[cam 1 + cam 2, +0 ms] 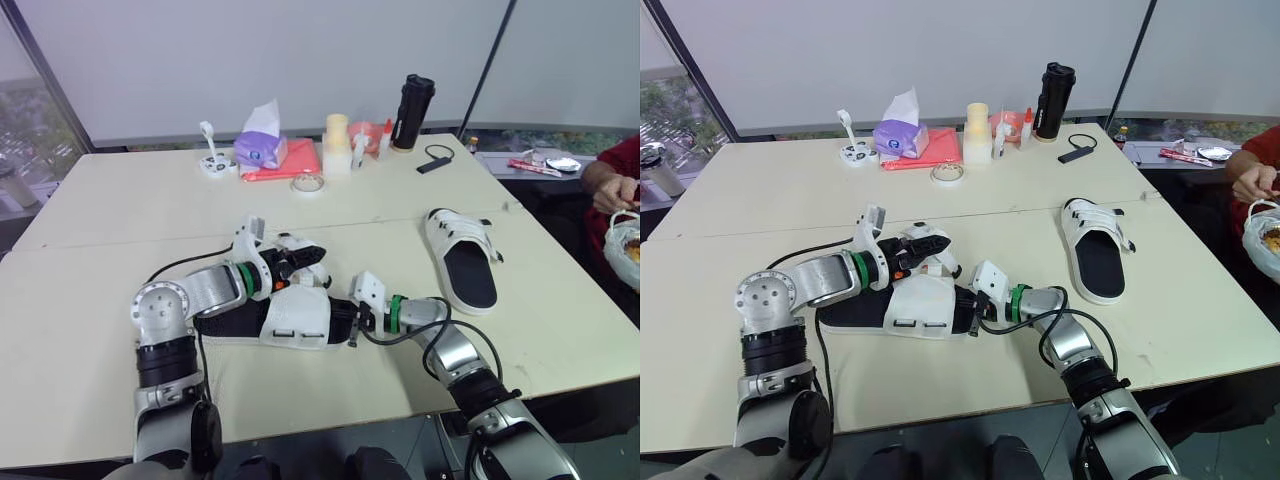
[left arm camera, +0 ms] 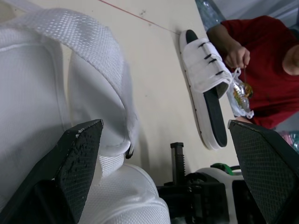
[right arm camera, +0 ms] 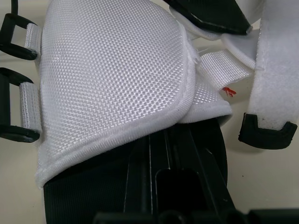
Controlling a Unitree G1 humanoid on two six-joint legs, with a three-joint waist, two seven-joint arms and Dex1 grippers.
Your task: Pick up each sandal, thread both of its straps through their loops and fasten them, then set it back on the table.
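- Done, I'd say: far sandal point(image 1: 462, 258), fastened, on counter point(image 1: 120, 200).
- Left for you: near sandal point(image 1: 295, 318), straps point(image 3: 273, 70) loose, thread both.
- Your left hand point(image 1: 312, 264) is spread wide; right hand point(image 1: 353, 322): shut.

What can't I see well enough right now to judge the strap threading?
Strap ends of the near sandal: eye views, covered by the left hand.
Its loops: right wrist view, cut off by the edge.
The person: eye views, cut off by the edge.
The small items beside them: too small to name.
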